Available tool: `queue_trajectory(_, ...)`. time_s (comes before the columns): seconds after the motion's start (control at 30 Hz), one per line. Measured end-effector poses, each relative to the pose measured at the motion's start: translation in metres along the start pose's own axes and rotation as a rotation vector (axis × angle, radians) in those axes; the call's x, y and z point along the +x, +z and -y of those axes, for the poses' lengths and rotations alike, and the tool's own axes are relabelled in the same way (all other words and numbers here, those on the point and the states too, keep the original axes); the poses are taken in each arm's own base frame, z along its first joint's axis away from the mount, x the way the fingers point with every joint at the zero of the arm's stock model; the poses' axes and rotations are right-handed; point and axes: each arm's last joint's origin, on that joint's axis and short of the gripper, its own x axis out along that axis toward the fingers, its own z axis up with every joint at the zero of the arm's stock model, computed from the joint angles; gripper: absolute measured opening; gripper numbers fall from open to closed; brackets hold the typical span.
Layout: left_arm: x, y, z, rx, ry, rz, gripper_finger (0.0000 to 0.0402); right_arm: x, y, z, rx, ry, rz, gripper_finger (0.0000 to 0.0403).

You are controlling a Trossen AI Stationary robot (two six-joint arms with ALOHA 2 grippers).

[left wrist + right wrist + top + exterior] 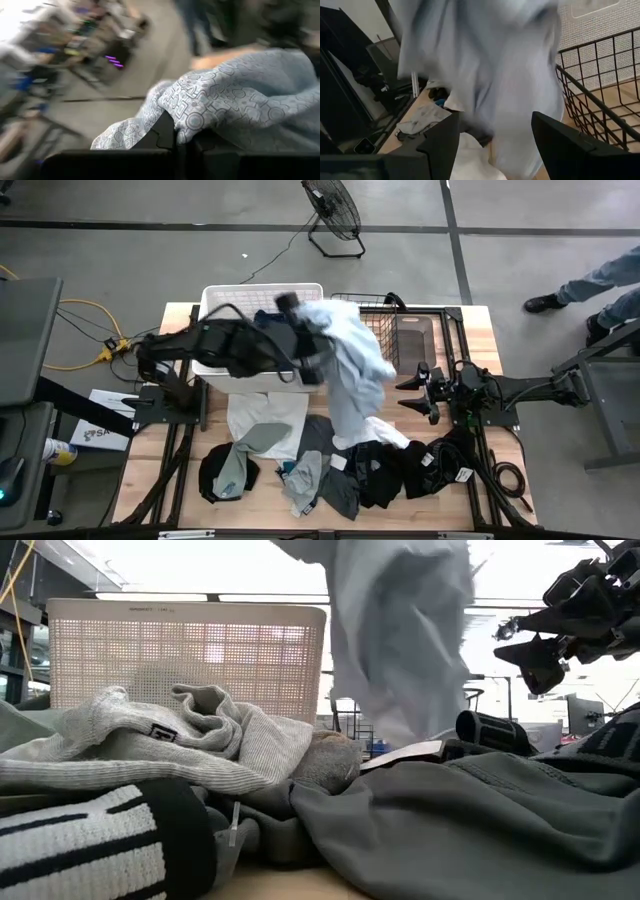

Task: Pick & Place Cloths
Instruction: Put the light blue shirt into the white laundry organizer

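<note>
A light blue patterned cloth (350, 360) hangs high over the middle of the table, between the white tub (225, 300) and the black wire basket (410, 330). My left gripper (182, 142) is shut on it, reaching in from the table's left (308, 362). Other cloths lie spread along the near half of the table: white (262, 415), black (225, 475), grey (305, 480) and black (390, 465). My right gripper (492, 145) waits open at the table's right (412, 392), with the hanging cloth (485, 75) just in front of it. My left gripper pinches a bunched fold of the light blue cloth (187, 122) between its two fingers. The fingers come nearly level from the table's left. The cloth drapes over the fingertips and hangs slack below them; its lower end (350, 425) reaches the pile, touching or not I cannot tell.
A grey ribbed cloth (170, 740) and a dark grey one (470, 810) lie close to the low camera. A fan (335, 215) stands on the floor beyond the table. A person's legs (600, 285) show at the far right.
</note>
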Motion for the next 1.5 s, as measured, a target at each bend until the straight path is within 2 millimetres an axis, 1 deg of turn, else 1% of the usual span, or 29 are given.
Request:
queue_trajectory(0.13,-0.016,0.007,-0.025,-0.040,0.179,0.038,0.0003,0.000,-0.001,0.000,0.000,-0.002,-0.007,0.0238)
queue_trajectory(0.23,-0.028,0.012,-0.040,-0.061,0.258,0.068,0.0003,0.000,-0.001,0.000,0.000,-0.004,-0.009,0.0238)
queue_trajectory(0.53,-0.050,0.030,-0.073,-0.059,0.473,0.132,0.0003,0.000,-0.001,0.001,0.001,-0.005,-0.014,0.0238)
queue_trajectory(0.63,-0.059,0.034,-0.085,-0.055,0.532,0.133,0.0003,0.000,-0.002,0.001,0.001,-0.005,-0.015,0.0238)
queue_trajectory(0.73,-0.065,0.036,-0.091,-0.069,0.560,0.140,0.0003,0.000,-0.002,0.001,0.001,-0.006,-0.017,0.0238)
queue_trajectory(1.0,-0.078,0.033,-0.107,-0.084,0.604,0.109,0.0003,0.000,-0.002,0.001,0.001,-0.006,-0.017,0.0238)
queue_trajectory(1.23,-0.093,0.028,-0.122,-0.070,0.670,0.008,0.0003,0.000,-0.002,0.001,0.001,-0.006,-0.017,0.0238)
queue_trajectory(1.5,-0.113,0.019,-0.143,-0.161,0.695,0.001,0.0003,0.000,-0.002,0.001,0.001,-0.006,-0.018,0.0238)
